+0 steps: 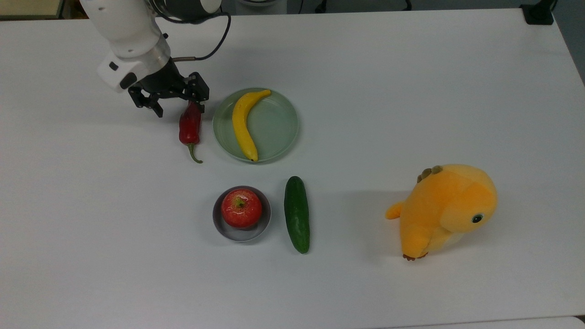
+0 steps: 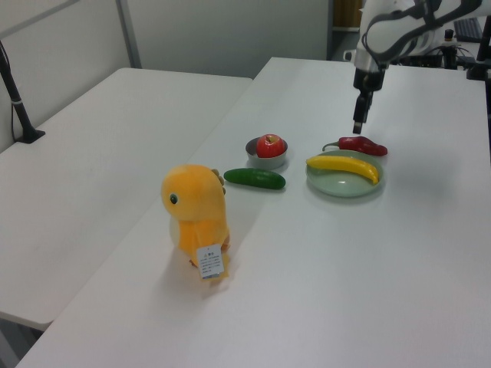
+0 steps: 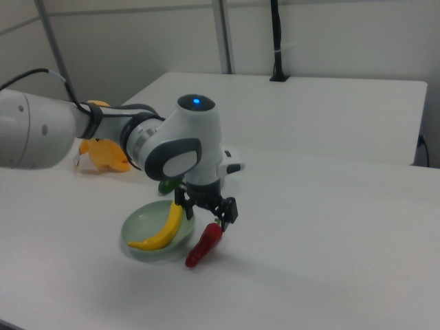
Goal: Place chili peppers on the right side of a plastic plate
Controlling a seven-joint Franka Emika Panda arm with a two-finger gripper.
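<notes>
The dark red chili pepper [image 1: 189, 125] [image 2: 364, 144] [image 3: 204, 244] lies flat on the white table, its green stem pointing toward the top view's bottom. It rests just beside the rim of the pale green plastic plate [image 1: 274, 123] [image 2: 337, 186] [image 3: 137, 227], on the top view's left of it, apart from the dish. My gripper [image 1: 177, 102] [image 2: 358, 126] [image 3: 205, 216] hangs open a little above the chili's blunt end, holding nothing. A yellow banana [image 1: 241, 123] lies in the plate.
A red apple [image 1: 241, 208] sits in a small grey bowl [image 1: 218, 225], with a dark green cucumber [image 1: 297, 214] beside it. An orange plush toy [image 1: 445, 210] stands at the top view's right. Bare white table surrounds the objects.
</notes>
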